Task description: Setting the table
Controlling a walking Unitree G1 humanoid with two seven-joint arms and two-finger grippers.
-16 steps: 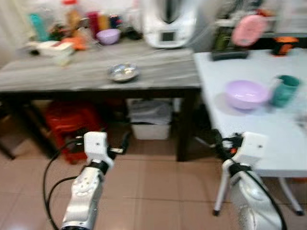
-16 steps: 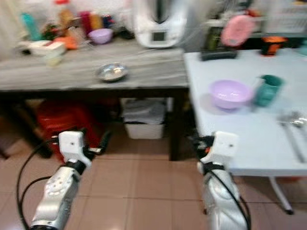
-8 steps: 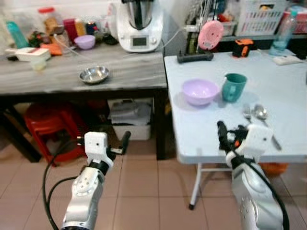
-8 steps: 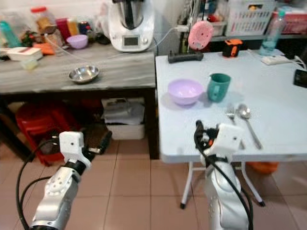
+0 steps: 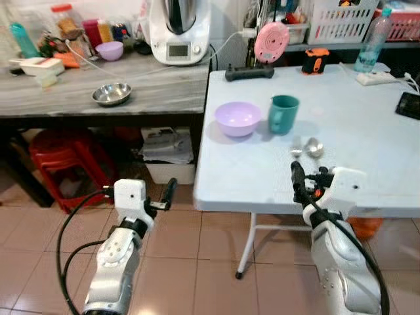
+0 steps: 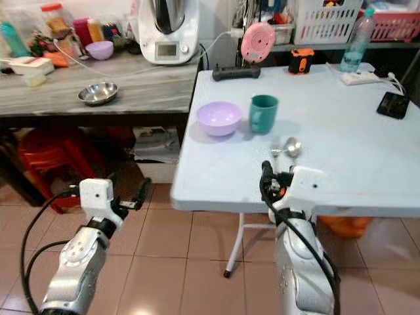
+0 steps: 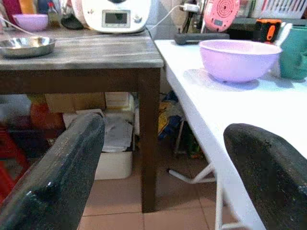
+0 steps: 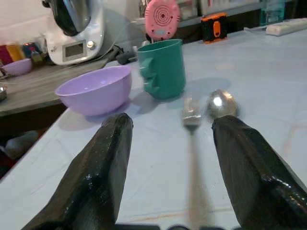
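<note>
lilac bowl, green cup, fork and spoon sit mid-surface, unarranged; right end effector at the near edge gapes empty.

Grey wooden tabletop carries a steel bowl, white kitchen appliance and small purple bowl. Red stool beneath. Pink round device, orange tool, water bottle, white basket stand well beyond the claw.
</note>
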